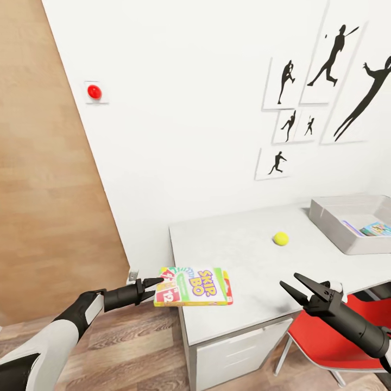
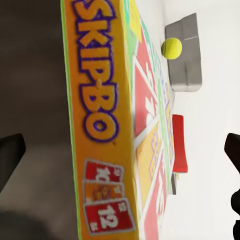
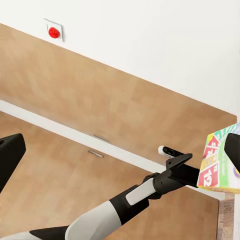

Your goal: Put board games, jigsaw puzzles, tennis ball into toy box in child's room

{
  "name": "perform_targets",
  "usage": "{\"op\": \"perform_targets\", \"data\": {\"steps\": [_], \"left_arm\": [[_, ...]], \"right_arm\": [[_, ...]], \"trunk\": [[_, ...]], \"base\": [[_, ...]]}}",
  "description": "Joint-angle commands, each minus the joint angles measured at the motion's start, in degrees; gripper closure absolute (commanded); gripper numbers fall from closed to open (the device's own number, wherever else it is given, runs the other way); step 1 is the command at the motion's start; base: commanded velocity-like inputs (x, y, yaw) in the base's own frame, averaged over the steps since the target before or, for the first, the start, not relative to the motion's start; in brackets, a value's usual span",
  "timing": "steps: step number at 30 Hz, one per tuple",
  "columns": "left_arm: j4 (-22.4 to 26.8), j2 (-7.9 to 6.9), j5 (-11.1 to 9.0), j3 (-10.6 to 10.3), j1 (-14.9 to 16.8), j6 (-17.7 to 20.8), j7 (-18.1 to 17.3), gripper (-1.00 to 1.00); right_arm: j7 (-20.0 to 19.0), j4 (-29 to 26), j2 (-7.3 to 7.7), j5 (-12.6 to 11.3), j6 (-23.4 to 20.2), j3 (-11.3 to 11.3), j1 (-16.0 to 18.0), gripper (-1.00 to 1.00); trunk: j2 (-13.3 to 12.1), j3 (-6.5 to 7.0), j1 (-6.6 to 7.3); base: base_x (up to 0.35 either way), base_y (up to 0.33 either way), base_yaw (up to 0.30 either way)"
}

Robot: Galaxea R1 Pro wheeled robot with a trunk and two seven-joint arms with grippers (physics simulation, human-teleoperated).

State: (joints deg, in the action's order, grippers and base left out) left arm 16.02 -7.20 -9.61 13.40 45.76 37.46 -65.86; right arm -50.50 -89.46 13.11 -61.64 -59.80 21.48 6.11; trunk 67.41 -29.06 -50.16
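Note:
My left gripper (image 1: 157,283) is open around the left end of a long yellow-red-green board game (image 1: 193,287) marked SKIP-BO, lying on the near left corner of the white table (image 1: 233,255). The left wrist view shows that box (image 2: 105,125) close up. The tennis ball (image 1: 281,238) lies on the table farther back, also visible in the left wrist view (image 2: 171,48). At the table's far right stands the grey toy box (image 1: 326,220) with a teal-blue board game (image 1: 377,229) and a white one (image 1: 353,227) inside. My right gripper (image 1: 289,279) hangs open over the table's front edge.
A red-and-white chair (image 1: 336,336) is tucked under the table below my right arm. A wood-panelled door (image 1: 49,179) fills the left, with a red wall button (image 1: 94,91) beside it. Black silhouette pictures (image 1: 326,60) hang above the table. Pale drawers (image 1: 239,353) sit under the top.

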Motion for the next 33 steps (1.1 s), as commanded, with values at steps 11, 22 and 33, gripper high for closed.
{"op": "perform_targets", "data": {"steps": [11, 22, 33], "left_arm": [[-0.02, -0.01, -0.25, -0.04, 0.03, 0.44, -0.06, -1.0], [-0.02, -0.01, -0.28, -0.04, 0.03, 0.48, -0.06, 1.0], [-0.05, -0.01, -0.32, -0.04, 0.03, 0.47, -0.06, 1.0]], "right_arm": [[-0.22, 0.0, 0.01, 0.21, -0.2, 0.05, 0.04, -1.0], [-0.22, 0.0, -0.01, 0.2, -0.2, 0.05, 0.06, -1.0], [-0.22, 0.02, -0.02, 0.2, -0.2, 0.05, 0.05, -1.0]], "trunk": [[0.03, -0.05, 0.0], [0.03, -0.05, 0.0], [0.03, -0.05, 0.0]], "base": [[0.0, -0.007, 0.0], [0.0, 0.0, 0.0], [0.0, 0.0, 0.0]]}}
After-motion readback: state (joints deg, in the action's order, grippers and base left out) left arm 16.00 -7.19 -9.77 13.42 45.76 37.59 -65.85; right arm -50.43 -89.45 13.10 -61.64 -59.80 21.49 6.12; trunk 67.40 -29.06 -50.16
